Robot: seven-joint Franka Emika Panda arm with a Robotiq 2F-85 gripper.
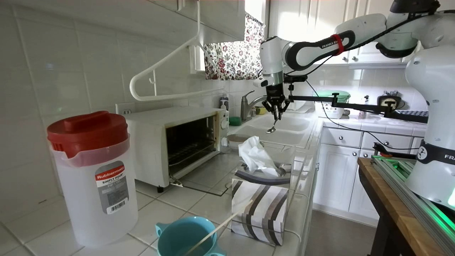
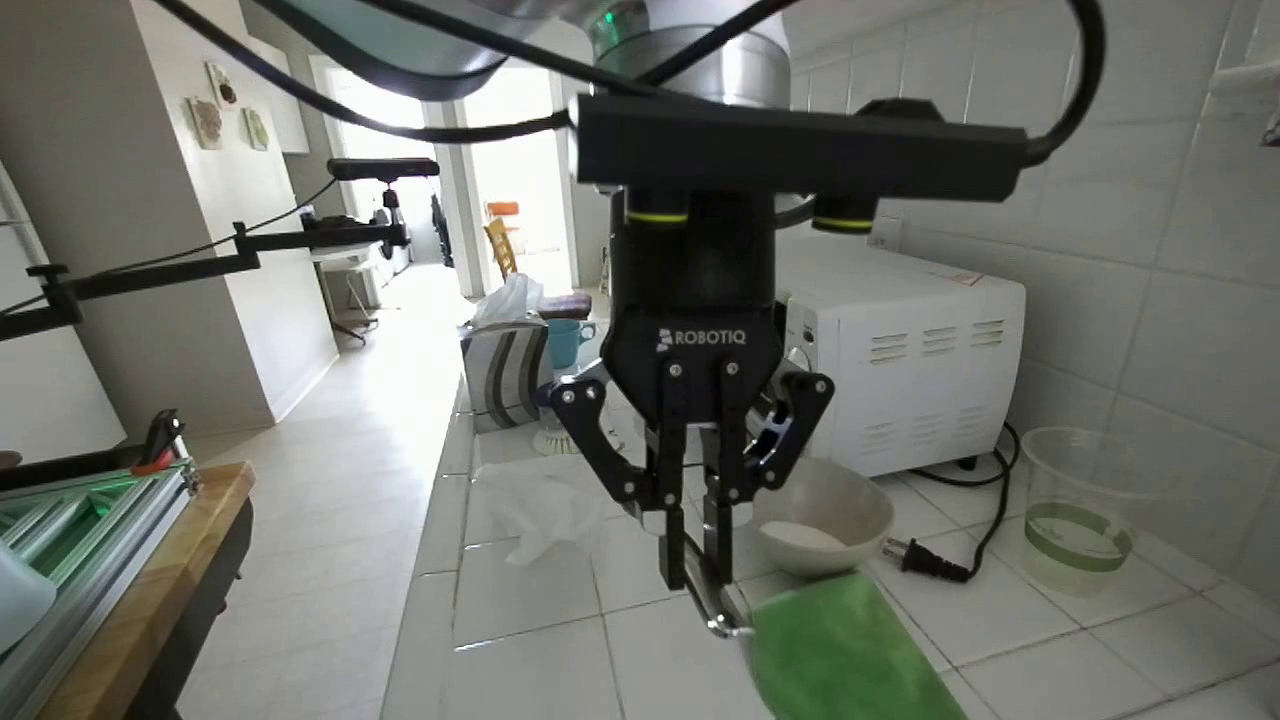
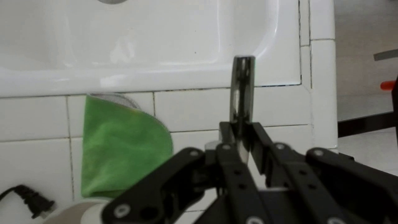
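Metal spoon [image 1: 271,130]: pinched in narrow jaws, head down, raised near sink [image 3: 174,80].
Green cloth [image 3: 124,149]: lying on counter [image 2: 535,620], reaching sink's rim.
Bowl [image 2: 855,505]: farther from sink than cloth.
Counter edge [image 3: 323,93]: past sink's end, with floor [image 3: 357,25] beyond.
Tiles [image 3: 191,109]: stretching along sink, from cloth to edge.

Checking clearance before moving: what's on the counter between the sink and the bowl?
A green cloth lies between the sink and the bowl; the wrist view shows it.
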